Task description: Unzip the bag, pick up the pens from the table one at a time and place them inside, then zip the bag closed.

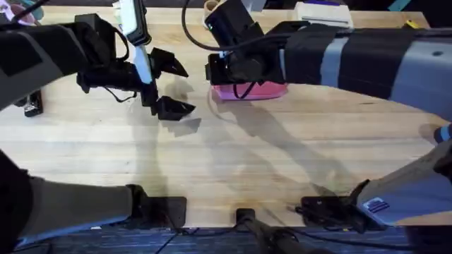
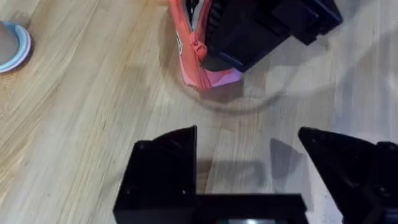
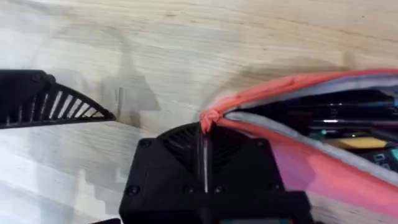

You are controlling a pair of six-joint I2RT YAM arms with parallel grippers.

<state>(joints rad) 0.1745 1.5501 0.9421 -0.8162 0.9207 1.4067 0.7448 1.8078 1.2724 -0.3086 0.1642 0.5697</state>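
Right gripper (image 3: 204,163): the fingers are pressed together on the end of the zipper (image 3: 210,117) at the near corner of the bag (image 3: 323,168). In the right wrist view the orange zipper tape meets at a knot-like point directly above the closed fingertips; whether the pull tab itself is between the pads cannot be told. In the overhead view this gripper (image 1: 224,69) sits over the left end of the bag (image 1: 263,90), with the right arm reaching across from the right side.

Left gripper (image 2: 249,163): the fingers are spread wide with nothing between them; bare table (image 2: 87,124) shows through the gap. In the overhead view the left gripper (image 1: 169,86) hangs above the table (image 1: 233,162), to the left of the bag and apart from it.

Bag: pink fabric pouch lying on the table at the far centre. The zipper is open along most of its visible length in the right wrist view; the two orange edges part to the right of the gripped end. Inside the opening lie dark, slim pens (image 3: 336,115), plus a yellow and a teal item that cannot be identified further. In the left wrist view the bag (image 2: 198,62) lies beyond the left fingers, partly covered by the right gripper (image 2: 249,31).
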